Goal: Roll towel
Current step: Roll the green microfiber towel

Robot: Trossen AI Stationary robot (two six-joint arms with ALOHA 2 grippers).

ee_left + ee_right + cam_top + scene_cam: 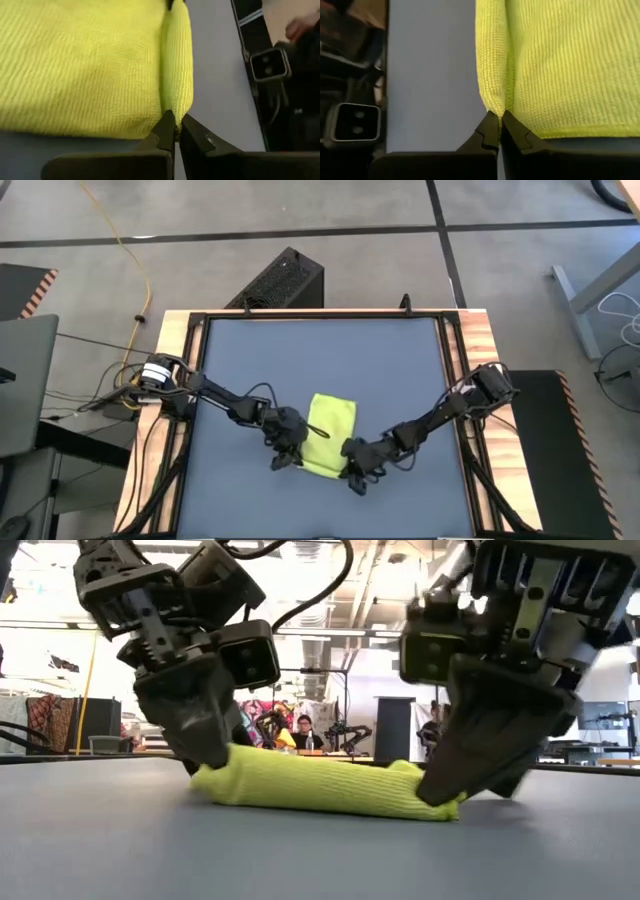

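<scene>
The dark blue-grey bench (330, 360) fills the middle of the high view, framed by a wooden border. On it, in the lower centre of that view, lies the towel (328, 435), a lime cloth with its near edge turned over into a thick fold. In the low view the towel (320, 785) runs as a low roll across the middle of the frame, resting flat on the bench.

The left arm enters from the left edge of the high view and the right arm from the right edge; both meet at the lower end of the cloth. The left gripper (287, 455) sits at the lower left corner of the towel, its fingers (167, 131) pressed together and pinching the end of the rolled fold. The right gripper (356, 470) sits at the lower right corner, its fingers (492, 127) likewise closed tight on the fold's other end.
</scene>
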